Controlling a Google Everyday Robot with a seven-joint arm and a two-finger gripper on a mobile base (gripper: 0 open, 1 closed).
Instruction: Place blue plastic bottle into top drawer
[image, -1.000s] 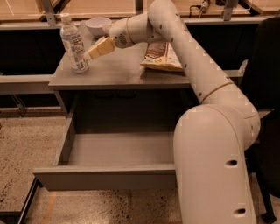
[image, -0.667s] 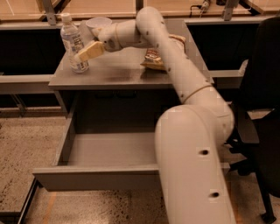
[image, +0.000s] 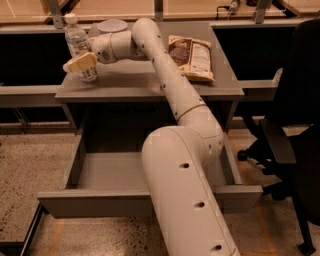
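Note:
The blue plastic bottle (image: 76, 41), clear with a white cap, stands upright at the back left corner of the grey desk (image: 140, 82). My gripper (image: 80, 63) has reached across from the right and is at the bottle's lower body, covering part of it from the front. The top drawer (image: 95, 204) is pulled out below the desk. Its plain grey inside (image: 110, 170) has nothing showing in it, and my arm hides its right part.
A white bowl (image: 112, 25) sits at the desk's back, just right of the bottle. A brown chip bag (image: 193, 56) lies on the desk's right side. A black office chair (image: 295, 130) stands at the right. A low grey shelf (image: 25, 92) runs off to the left.
My arm has swung left across the desk, bringing the gripper from beside the bottle to against its lower part. The bottle has shifted slightly to the left.

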